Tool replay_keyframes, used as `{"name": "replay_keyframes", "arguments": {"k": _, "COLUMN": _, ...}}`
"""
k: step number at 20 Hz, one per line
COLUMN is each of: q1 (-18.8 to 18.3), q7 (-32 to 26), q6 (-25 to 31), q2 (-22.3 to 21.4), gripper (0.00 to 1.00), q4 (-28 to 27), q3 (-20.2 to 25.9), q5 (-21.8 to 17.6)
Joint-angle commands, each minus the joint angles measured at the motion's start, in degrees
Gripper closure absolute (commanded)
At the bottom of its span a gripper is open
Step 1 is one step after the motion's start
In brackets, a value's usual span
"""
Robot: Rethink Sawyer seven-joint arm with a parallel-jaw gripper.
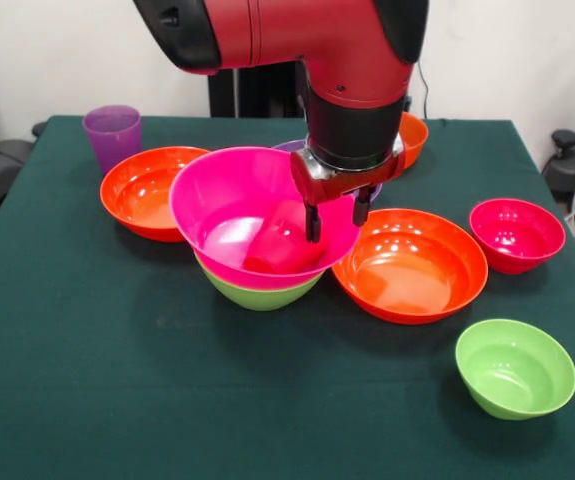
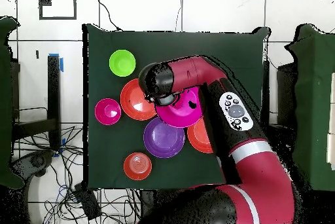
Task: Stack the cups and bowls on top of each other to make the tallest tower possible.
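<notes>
**A:** ok so where are we at? Our hand (image 1: 335, 218) is at the right rim of the big hot pink bowl (image 1: 257, 215), one finger dipping inside it and the other outside over the rim, so the fingers are a little apart. It's not actually pinching the rim, just straddling it.

**B:** Same read here. That pink bowl sits tilted in the lime green bowl (image 1: 257, 290), which is pretty much our tower so far. There's a red-pink cup (image 1: 279, 245) lying inside the pink one too, I think.

**A:** Yeah. The big orange bowl (image 1: 410, 263) is just beside the stack on the table (image 1: 97, 380), another orange bowl (image 1: 150, 190) touches it on the other side, and the purple cup (image 1: 112, 135) is back in the corner.

**B:** So if we're settling the pink bowl, I'd say we level it first, since a tilted base will wreck everything above. Go slow on the rim; glossy plastic probably slips.

**A:** And we lift straight up when letting go so we don't drag it off the green one.
</notes>
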Motion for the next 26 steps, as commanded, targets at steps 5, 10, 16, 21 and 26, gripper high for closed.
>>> {"name": "replay_keyframes", "arguments": {"k": 5, "q1": -0.99, "q7": -8.08, "q6": 0.51, "q2": -0.86, "gripper": 0.00, "q4": 4.18, "q3": -0.03, "q5": -1.44}}
{"name": "replay_keyframes", "arguments": {"k": 10, "q1": -2.98, "q7": -8.99, "q6": 1.53, "q2": -3.92, "gripper": 0.00, "q4": 6.79, "q3": 0.97, "q5": 0.33}}
{"name": "replay_keyframes", "arguments": {"k": 16, "q1": -5.36, "q7": -10.99, "q6": 1.97, "q2": -5.56, "gripper": 0.00, "q4": 8.39, "q3": 1.88, "q5": 0.82}}
{"name": "replay_keyframes", "arguments": {"k": 21, "q1": -6.61, "q7": -12.27, "q6": 2.49, "q2": -6.31, "gripper": 0.00, "q4": 9.02, "q3": 2.88, "q5": 0.85}}
{"name": "replay_keyframes", "arguments": {"k": 26, "q1": -7.43, "q7": -14.12, "q6": 1.65, "q2": -5.12, "gripper": 0.00, "q4": 9.25, "q3": 4.30, "q5": 0.03}}
